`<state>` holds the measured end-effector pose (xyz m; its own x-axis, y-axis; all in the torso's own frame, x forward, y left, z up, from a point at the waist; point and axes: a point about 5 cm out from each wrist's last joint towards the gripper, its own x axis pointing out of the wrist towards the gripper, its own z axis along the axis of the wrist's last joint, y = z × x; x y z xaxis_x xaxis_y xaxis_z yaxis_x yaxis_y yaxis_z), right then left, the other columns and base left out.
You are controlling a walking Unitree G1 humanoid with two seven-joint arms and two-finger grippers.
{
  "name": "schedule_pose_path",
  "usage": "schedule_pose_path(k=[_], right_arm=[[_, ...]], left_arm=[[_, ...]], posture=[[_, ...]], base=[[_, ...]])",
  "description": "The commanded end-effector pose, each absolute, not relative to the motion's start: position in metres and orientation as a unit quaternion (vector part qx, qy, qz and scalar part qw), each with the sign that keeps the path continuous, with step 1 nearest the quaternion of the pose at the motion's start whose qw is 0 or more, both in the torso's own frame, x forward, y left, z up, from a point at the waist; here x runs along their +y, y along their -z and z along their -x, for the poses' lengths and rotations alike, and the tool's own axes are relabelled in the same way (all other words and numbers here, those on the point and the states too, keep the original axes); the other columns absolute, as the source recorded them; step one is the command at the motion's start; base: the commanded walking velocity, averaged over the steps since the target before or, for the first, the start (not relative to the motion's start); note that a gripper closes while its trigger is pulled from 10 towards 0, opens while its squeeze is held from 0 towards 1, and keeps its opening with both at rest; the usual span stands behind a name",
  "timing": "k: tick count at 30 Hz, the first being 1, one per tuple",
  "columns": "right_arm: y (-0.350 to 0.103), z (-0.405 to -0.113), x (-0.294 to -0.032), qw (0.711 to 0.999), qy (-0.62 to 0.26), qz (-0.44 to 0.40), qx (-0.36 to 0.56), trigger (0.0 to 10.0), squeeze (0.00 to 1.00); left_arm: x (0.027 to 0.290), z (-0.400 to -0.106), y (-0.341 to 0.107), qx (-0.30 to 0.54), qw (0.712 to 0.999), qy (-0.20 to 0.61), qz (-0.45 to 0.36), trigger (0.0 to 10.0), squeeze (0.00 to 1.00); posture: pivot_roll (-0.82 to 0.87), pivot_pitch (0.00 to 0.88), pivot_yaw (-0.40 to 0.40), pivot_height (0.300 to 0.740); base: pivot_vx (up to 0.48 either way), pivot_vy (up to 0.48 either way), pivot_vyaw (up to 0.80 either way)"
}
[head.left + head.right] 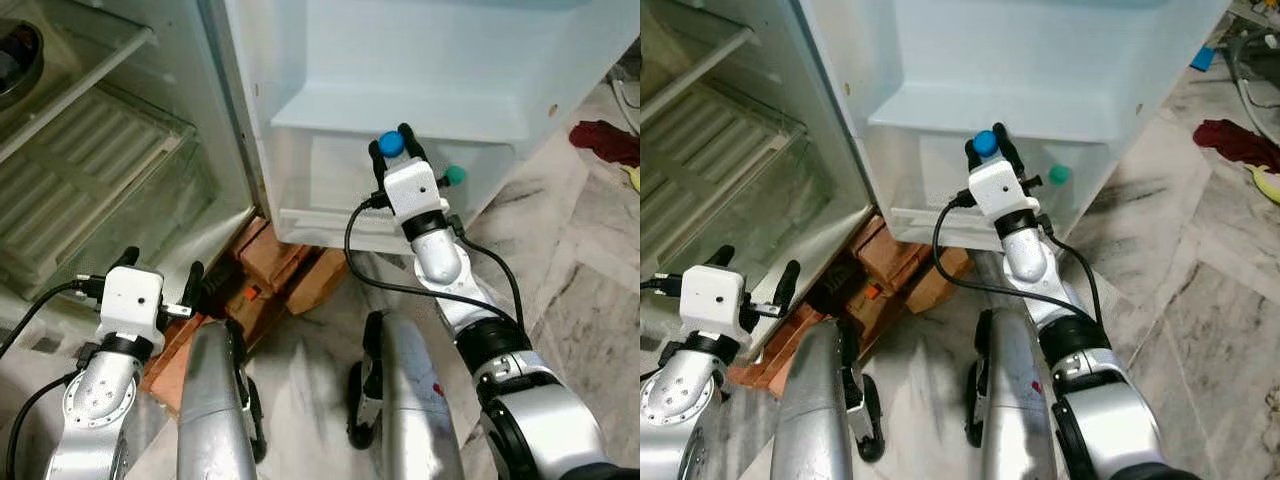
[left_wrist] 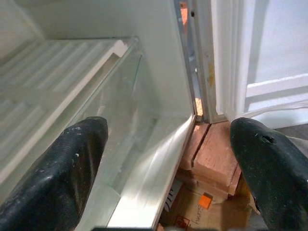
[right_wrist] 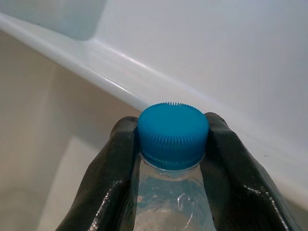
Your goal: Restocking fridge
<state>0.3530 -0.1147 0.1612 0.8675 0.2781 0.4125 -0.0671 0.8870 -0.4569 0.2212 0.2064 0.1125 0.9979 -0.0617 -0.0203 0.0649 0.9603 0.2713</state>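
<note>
My right gripper (image 1: 393, 138) is shut on the neck of a clear water bottle (image 3: 169, 202) with a blue cap (image 1: 391, 144), just under the cap. It holds the bottle upright at the lower shelf (image 1: 330, 217) of the open white fridge door. Further right in that door shelf a green-capped bottle (image 1: 455, 176) stands. My left gripper (image 1: 160, 266) is open and holds nothing. It hangs low in front of the fridge's bottom compartment, whose glass-fronted drawer (image 2: 120, 120) lies between the black fingers (image 2: 72, 163).
Reddish bricks (image 1: 290, 272) and a cardboard box (image 2: 202, 211) lie under the fridge's lower corner. A red cloth (image 1: 606, 141) lies on the marble floor (image 1: 570, 300) at the right. My silver legs (image 1: 212, 400) stand close to the fridge base.
</note>
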Motion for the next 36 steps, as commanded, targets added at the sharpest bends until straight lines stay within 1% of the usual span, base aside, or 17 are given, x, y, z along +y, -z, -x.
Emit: schedule_pose_path(k=[1,11,14,18,22,28,34,36], right_arm=[[-0.142,-0.353,-0.129,0.953,-0.071,0.223,-0.190,10.0,0.00],[-0.116,-0.354,-0.139,0.977,-0.032,0.176,-0.111,10.0,0.00],[-0.110,-0.355,-0.141,0.985,-0.015,0.147,-0.087,10.0,0.00],[-0.106,-0.354,-0.139,0.986,-0.015,0.145,-0.080,10.0,0.00],[-0.099,-0.352,-0.141,0.991,0.000,0.123,-0.057,10.0,0.00],[-0.096,-0.352,-0.140,0.993,0.006,0.111,-0.047,10.0,0.00],[-0.097,-0.354,-0.139,0.993,0.015,0.107,-0.042,10.0,0.00],[-0.096,-0.356,-0.141,0.993,0.026,0.111,-0.028,10.0,0.00]], left_arm=[[0.208,-0.218,-0.111,0.014,0.990,0.028,-0.139,10.0,0.00],[0.207,-0.218,-0.112,0.015,0.989,0.035,-0.141,10.0,0.00],[0.207,-0.218,-0.113,0.016,0.989,0.037,-0.142,10.0,0.00],[0.207,-0.217,-0.113,0.018,0.989,0.038,-0.143,10.0,0.00],[0.207,-0.213,-0.114,0.020,0.989,0.040,-0.144,10.0,0.00],[0.208,-0.208,-0.115,0.025,0.988,0.041,-0.146,10.0,0.00],[0.209,-0.207,-0.115,0.030,0.988,0.044,-0.147,10.0,0.00],[0.209,-0.208,-0.116,0.032,0.988,0.045,-0.148,10.0,0.00]], posture=[[0.09,0.303,0.002,0.557],[0.10,0.312,0.013,0.557],[0.11,0.318,0.015,0.557],[0.11,0.324,0.018,0.557],[0.12,0.341,0.021,0.557],[0.12,0.360,0.023,0.557],[0.12,0.368,0.026,0.557],[0.12,0.368,0.027,0.557]], base=[[0.000,0.000,0.00],[0.000,0.000,0.00],[0.000,0.000,0.00],[0.000,0.000,0.00],[0.000,0.000,0.00],[0.000,0.000,0.00],[0.000,0.000,0.00],[0.000,0.000,0.00]])
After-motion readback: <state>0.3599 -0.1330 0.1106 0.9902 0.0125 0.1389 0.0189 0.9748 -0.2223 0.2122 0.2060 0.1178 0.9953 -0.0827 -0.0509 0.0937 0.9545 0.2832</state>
